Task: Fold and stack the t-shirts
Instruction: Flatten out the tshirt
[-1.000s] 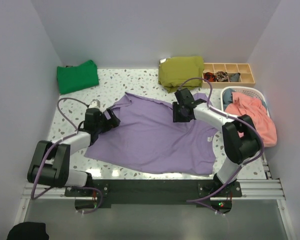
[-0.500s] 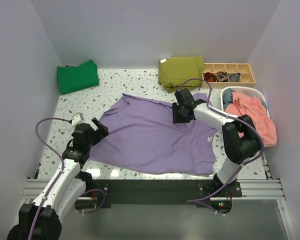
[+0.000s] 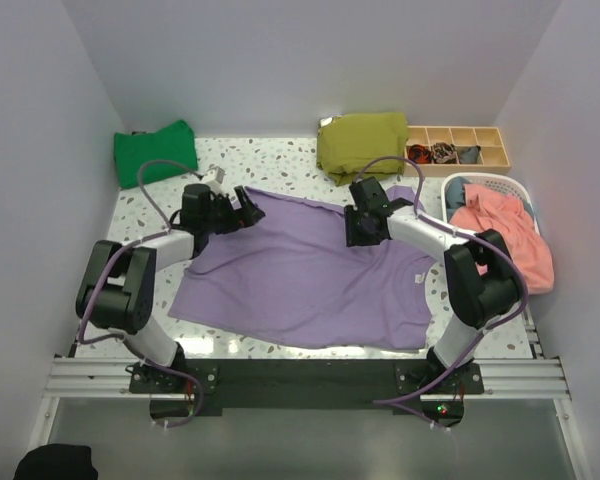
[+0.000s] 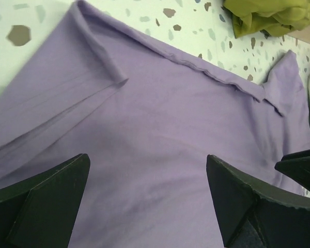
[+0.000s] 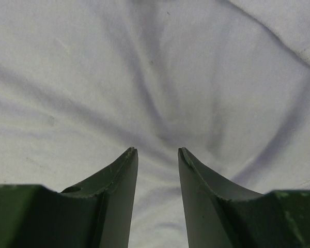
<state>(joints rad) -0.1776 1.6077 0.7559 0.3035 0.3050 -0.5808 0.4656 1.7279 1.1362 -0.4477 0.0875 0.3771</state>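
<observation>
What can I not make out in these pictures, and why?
- Right wrist view: whether the right gripper pinches the lavender-purple cotton t-shirt; its tips sit too close against the cloth.
- Top view: contents of the wooden divided tray, too small.
- Top view: what lies in the white plastic basket, hidden under the salmon-pink cloth.

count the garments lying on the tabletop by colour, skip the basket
lavender t-shirt: 1
bright green t-shirt: 1
olive garment: 1
total: 3
</observation>
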